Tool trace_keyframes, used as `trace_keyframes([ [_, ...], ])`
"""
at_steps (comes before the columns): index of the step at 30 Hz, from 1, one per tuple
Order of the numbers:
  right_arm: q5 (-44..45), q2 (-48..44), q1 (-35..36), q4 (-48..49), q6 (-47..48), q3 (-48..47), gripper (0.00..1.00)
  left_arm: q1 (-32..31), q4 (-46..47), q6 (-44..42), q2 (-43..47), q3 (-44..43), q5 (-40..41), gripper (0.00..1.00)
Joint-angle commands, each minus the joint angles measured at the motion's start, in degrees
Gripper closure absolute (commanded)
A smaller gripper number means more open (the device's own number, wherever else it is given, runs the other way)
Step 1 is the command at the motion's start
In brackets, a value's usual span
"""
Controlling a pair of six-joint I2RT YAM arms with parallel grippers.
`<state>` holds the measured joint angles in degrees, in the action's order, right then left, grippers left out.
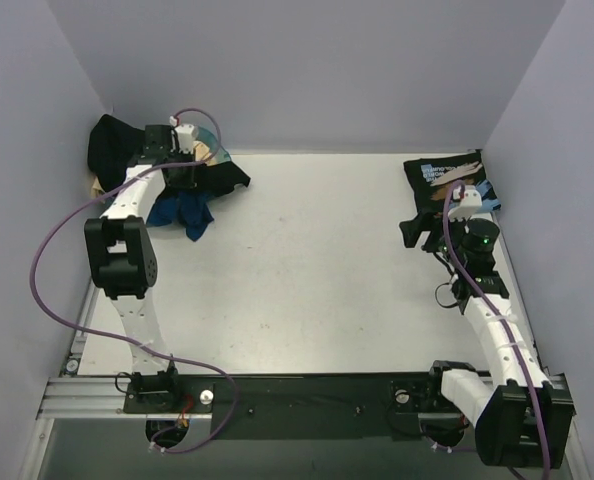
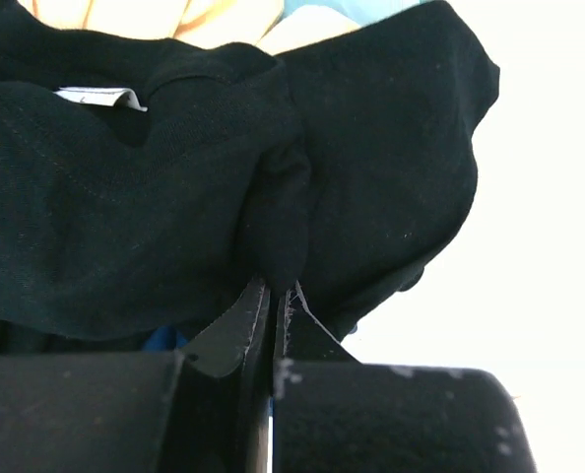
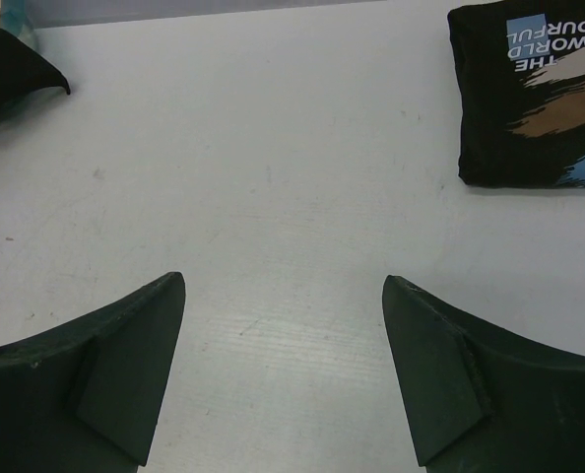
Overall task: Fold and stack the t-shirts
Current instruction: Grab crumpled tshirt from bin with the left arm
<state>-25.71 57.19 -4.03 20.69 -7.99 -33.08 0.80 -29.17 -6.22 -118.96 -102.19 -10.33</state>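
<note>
A loose pile of t-shirts lies at the far left: a plain black shirt [image 1: 229, 177], a dark blue shirt [image 1: 184, 213] and some beige cloth [image 1: 213, 153]. My left gripper [image 1: 184, 176] reaches into the pile and is shut on a fold of the black shirt [image 2: 174, 197], pinched between the fingertips [image 2: 278, 291]. A folded black shirt with white, tan and light-blue print [image 1: 450, 177] lies at the far right and also shows in the right wrist view [image 3: 534, 99]. My right gripper [image 3: 283, 305] is open and empty above the bare table, just in front of the printed shirt [image 1: 414, 231].
Pale walls close in the table on the left, back and right. A bit of translucent teal plastic [image 1: 211, 134] shows behind the pile in the left corner. The white tabletop [image 1: 317, 260] lies between the two arms.
</note>
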Motion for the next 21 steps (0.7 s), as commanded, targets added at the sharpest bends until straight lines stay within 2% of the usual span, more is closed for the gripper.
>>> trace_keyframes([
  [1,1.02,-3.75,0.6,0.41,-0.1,-0.41,0.24,0.52,2.96,2.44,6.34,-2.84,-0.82,1.0],
  [3,1.11,-4.36,0.96,0.06,-0.18,-0.58,0.24,0.52,2.81,1.91,9.61,-4.23,-3.1,1.0],
  [7,0.32,-4.54,2.01,-0.12,-0.97,-2.33,0.24,1.31,-1.84,1.3,13.57,-13.02,-8.82,1.0],
  [12,-1.71,-3.4,3.68,-0.47,-1.33,-5.32,0.24,2.8,-8.26,0.42,15.07,-30.65,-14.1,1.0],
  [15,-3.63,-3.31,5.68,-0.91,-1.33,-8.22,0.24,1.58,-14.15,-1.07,15.86,-40.52,-25.77,1.0],
  [17,-5.65,-3.31,6.66,-1.61,-1.76,-10.59,0.24,-3.14,-17.14,-4.39,18.57,-44.57,-32.81,1.0],
  [18,-6.45,-3.22,6.93,-1.7,-2.38,-11.38,0.24,-7.78,-21.76,-8.85,19.72,-47.2,-35.09,1.0],
  [21,-12.06,-2.0,7.11,-3.36,-6.41,-16.47,0.24,-16.43,-30.58,-14.43,21.13,-51.35,-38.88,1.0],
])
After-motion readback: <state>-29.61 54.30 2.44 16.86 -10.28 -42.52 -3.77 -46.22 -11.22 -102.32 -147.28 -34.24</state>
